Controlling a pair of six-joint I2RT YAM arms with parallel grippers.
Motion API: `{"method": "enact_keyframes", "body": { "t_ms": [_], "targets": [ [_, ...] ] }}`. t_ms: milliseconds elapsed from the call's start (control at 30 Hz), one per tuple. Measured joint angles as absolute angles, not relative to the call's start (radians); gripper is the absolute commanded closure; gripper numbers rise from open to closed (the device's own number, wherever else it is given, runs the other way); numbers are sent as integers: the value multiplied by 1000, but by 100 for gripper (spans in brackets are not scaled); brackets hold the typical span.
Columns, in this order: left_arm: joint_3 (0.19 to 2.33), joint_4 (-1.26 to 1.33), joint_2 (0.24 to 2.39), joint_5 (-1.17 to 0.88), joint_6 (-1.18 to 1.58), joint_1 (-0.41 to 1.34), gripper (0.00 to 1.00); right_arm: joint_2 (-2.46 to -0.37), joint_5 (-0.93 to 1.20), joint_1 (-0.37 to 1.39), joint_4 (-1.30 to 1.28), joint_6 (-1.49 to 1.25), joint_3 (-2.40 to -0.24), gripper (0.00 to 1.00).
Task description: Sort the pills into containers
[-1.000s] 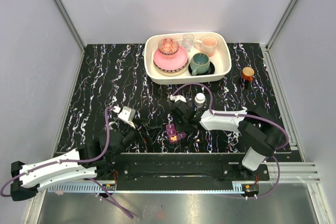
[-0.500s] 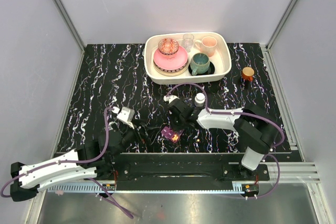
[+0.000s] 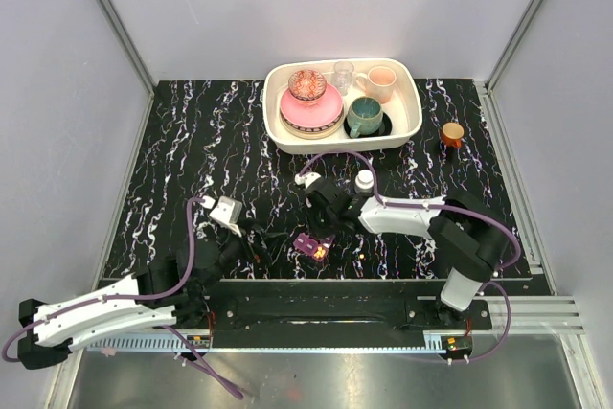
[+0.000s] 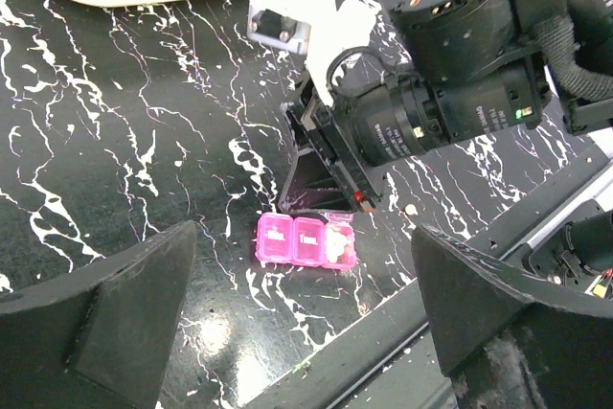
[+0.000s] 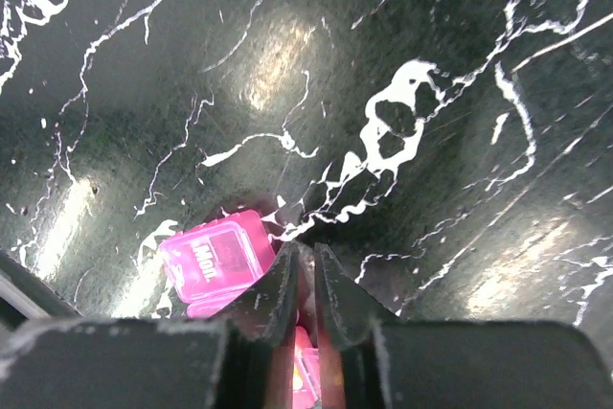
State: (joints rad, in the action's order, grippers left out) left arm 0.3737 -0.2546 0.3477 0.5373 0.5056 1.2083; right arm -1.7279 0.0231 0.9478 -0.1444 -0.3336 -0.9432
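Top: pill box (image 3: 312,246) lies near the table's (image 3: 192,141) front edge, right gripper (image 3: 321,229) over it, left gripper (image 3: 268,237) just beside.

Left wrist – its jaws gape wide. Two lids are shut, and the end compartment holds pale pills (image 4: 337,248).

Right wrist – jaws all but closed, the open clear lid held between them, tips above the magenta box.

Black white-veined marble table (image 3: 192,141) between pale grey walls (image 3: 316,7), aluminium corner posts (image 3: 115,21), soft glare.

The pill box (image 5: 213,258) carries "MON." in white on one lid. White print on the black motor housing (image 4: 421,126) is too small to read.
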Motion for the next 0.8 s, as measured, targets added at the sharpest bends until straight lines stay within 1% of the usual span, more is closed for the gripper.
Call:
{"method": "enact_keyframes", "body": {
  "t_ms": [133, 267, 400, 633, 800],
  "targets": [
    [374, -254, 358, 536, 511, 1208, 1, -1689, -15, 941, -158, -335, -956, 76],
    [373, -244, 393, 510, 522, 1183, 1, -1579, -79, 924, -169, -359, -955, 64],
    [369, -188, 482, 439, 521, 1113, 1, -1416, -141, 915, -169, -395, -924, 57],
    [308, 12, 697, 189, 505, 914, 1, -1170, -187, 912, -234, -469, -809, 53],
    [271, 94, 819, 83, 503, 850, 1, -1053, -191, 911, -294, -530, -709, 53]
  ]
}}
